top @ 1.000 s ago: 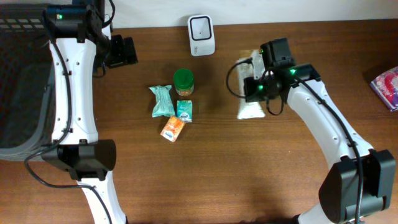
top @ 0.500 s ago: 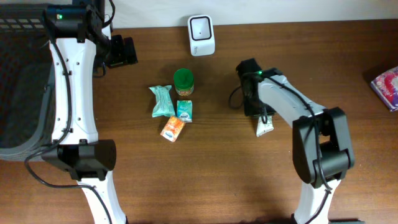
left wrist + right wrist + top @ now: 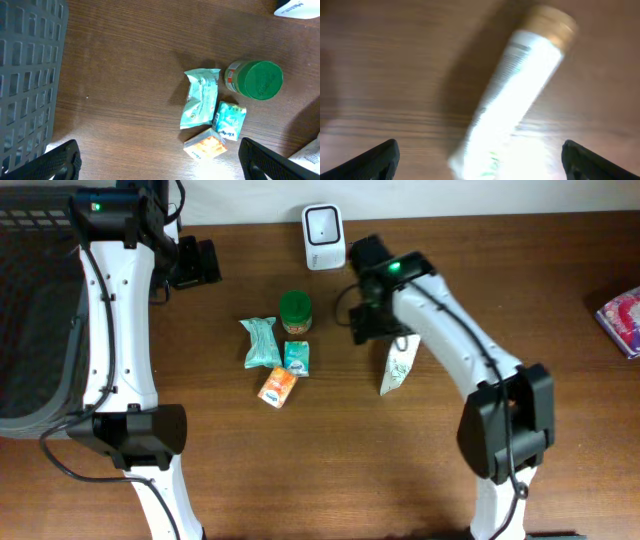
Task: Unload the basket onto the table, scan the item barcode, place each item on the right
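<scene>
Pickup seems pending: right tool [image 3: 480, 150] released, spread wide above white tube [image 3: 397, 368] lying on table [image 3: 300, 460]; next, grip it, face barcode toward scanner [image 3: 324, 235].

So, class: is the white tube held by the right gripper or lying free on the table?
Lying free. The right gripper is wide open, touching nothing; the white tube lies flat on the table.

The left arm [image 3: 120, 310] and right arm [image 3: 452, 332] are glossy white links joined by chunky black joint housings. Each carries a small green light [image 3: 391, 268], with thin black cables [image 3: 344, 308] looping alongside.
</scene>
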You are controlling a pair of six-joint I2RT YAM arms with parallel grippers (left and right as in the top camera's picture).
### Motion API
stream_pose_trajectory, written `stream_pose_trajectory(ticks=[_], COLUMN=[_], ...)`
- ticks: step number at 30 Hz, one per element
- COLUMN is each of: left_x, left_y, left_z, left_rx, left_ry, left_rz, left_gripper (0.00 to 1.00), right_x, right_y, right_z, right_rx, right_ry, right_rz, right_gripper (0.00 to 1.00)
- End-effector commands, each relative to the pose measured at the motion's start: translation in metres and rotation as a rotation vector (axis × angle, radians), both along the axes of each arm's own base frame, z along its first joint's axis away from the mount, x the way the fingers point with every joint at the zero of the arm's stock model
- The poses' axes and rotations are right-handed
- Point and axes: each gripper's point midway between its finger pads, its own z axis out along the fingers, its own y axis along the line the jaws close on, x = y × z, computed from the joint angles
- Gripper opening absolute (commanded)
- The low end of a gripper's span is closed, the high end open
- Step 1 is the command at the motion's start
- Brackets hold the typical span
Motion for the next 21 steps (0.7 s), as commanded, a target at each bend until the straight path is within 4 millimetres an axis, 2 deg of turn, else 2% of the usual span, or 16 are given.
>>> stream_pose_trajectory(ticks=[1,3,4,8,10,13,15,16,17,18,21], left_x=[-0.002,-0.002,-0.002,-0.002,-0.002,-0.002,-0.002,-0.002,-0.002,-0.002,-0.002], left_y=[0.002,0.002,0.002,0.002,0.002,0.002,0.002,0.002,0.002,0.002,0.002], left_z=[0.009,0.009,0.009,0.009,0.009,0.009,0.009,0.009,0.009,0.009,0.009], left_rx=[0.009,0.009,0.009,0.009,0.009,0.009,0.009,0.009,0.009,0.009,0.009], left_ry=[-0.021,-0.021,-0.021,-0.021,-0.021,-0.022,-0.021,-0.021,-0.021,-0.021,-0.021], left_rz=[-0.007,-0.007,-0.007,-0.007,-0.007,-0.007,-0.007,-0.007,-0.007,-0.007,-0.007], left_gripper=[0.99,0.99,0.99,0.99,0.99,0.99,0.99,0.99,0.99,0.99,0.99], right_x=[-0.007,-0.013,-0.014,-0.013,-0.008,-0.009,-0.011,-0.011,-0.012,-0.013,-0.020], right_y=[-0.024,-0.050,-0.054,-0.036,-0.019,-0.022,-0.033,-0.035,-0.033,-0.032,-0.020], right_z=[-0.004,-0.017,-0.024,-0.057,-0.073,-0.083,-0.087,-0.087,-0.087,-0.087,-0.090], right_rx=[0.209,0.278,0.302,0.459,0.554,0.544,0.481,0.470,0.477,0.479,0.467], right_ry=[0.112,0.166,0.176,0.171,0.137,0.133,0.133,0.133,0.137,0.141,0.162], right_rz=[-0.144,-0.234,-0.254,-0.249,-0.220,-0.265,-0.336,-0.342,-0.341,-0.338,-0.310], right_gripper=[0.99,0.99,0.99,0.99,0.98,0.96,0.95,0.87,0.73,0.70,0.70])
